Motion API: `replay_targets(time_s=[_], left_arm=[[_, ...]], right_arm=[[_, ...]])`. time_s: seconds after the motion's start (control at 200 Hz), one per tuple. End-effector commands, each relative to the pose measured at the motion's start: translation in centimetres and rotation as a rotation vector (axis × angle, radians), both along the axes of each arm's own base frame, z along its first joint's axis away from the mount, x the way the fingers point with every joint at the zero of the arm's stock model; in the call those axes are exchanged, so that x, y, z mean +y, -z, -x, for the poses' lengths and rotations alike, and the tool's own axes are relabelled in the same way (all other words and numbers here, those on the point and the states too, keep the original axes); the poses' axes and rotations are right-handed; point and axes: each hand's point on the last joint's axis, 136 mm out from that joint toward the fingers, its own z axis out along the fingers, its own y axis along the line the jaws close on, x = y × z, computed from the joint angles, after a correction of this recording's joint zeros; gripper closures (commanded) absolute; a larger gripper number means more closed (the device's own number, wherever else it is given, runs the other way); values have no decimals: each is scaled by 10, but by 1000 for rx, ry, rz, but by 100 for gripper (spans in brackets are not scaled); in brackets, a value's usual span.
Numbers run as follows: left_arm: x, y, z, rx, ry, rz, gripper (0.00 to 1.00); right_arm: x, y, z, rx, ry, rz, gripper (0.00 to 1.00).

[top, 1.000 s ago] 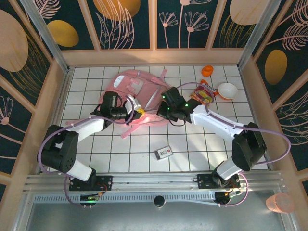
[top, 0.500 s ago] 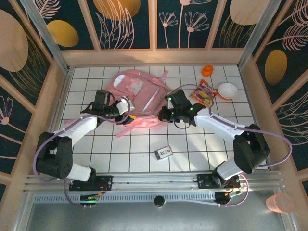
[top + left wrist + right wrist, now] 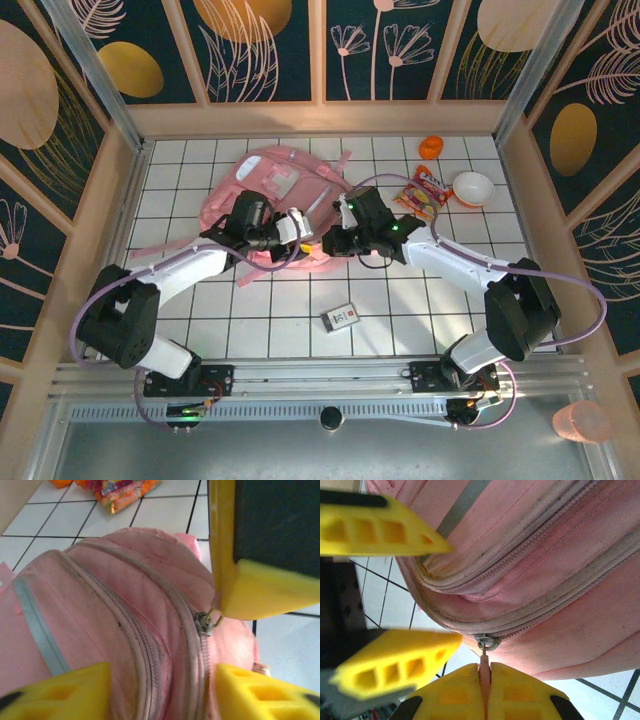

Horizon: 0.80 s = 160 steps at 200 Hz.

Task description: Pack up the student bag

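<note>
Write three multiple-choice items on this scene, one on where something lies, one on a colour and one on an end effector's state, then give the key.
1. The snack packet lies: A beside the white bowl; B at the near edge; C in the far left corner.
2. The student bag is: A blue; B pink; C green.
3. The right end effector is: A wide open; B shut on the bag's zip pull; C shut on a pen.

Key:
1 A: the top view shows the packet next to the bowl at the far right.
2 B: the bag's fabric is pink in every view.
3 B: the right wrist view shows the fingers pressed together on the pull.
</note>
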Motion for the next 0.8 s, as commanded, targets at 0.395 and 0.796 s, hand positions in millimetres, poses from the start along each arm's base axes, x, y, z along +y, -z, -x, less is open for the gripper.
replay_targets(time_s=[0.395,0.796], left_arm=[[33,8,17,-47,63,-78,100],[92,24,12,-75,-99,-240,95]], right_arm=[[-63,-5,-45,-59,83,-45,100],[-76,2,-76,-77,61,-69,100]])
